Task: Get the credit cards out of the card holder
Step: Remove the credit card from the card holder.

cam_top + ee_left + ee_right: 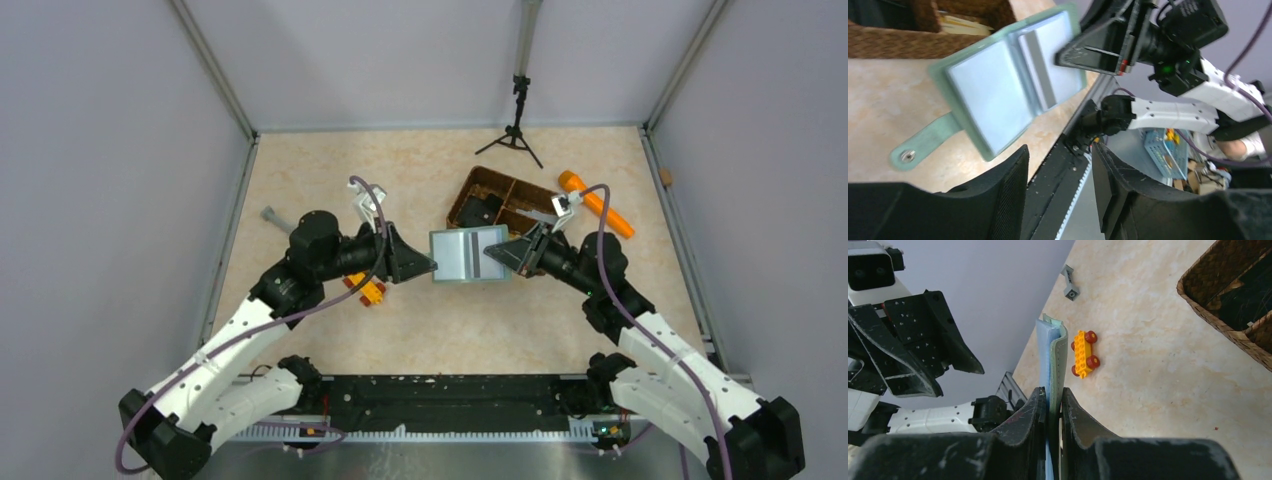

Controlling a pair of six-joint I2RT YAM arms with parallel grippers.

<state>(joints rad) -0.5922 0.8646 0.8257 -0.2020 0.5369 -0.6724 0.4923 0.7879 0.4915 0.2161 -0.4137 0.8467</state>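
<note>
Card holder (468,255) open, pale inside up, raised above counter (450,330), just in front of basket (478,184). Right end effector (497,256) pinched narrow on its right edge. Left end effector (432,266) part-open, empty, left of basket.

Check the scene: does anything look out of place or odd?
The card holder hangs open in the right pincer, gripped by one edge, its snap strap sticking out. A yellow toy car lies stray beside the left arm.
</note>
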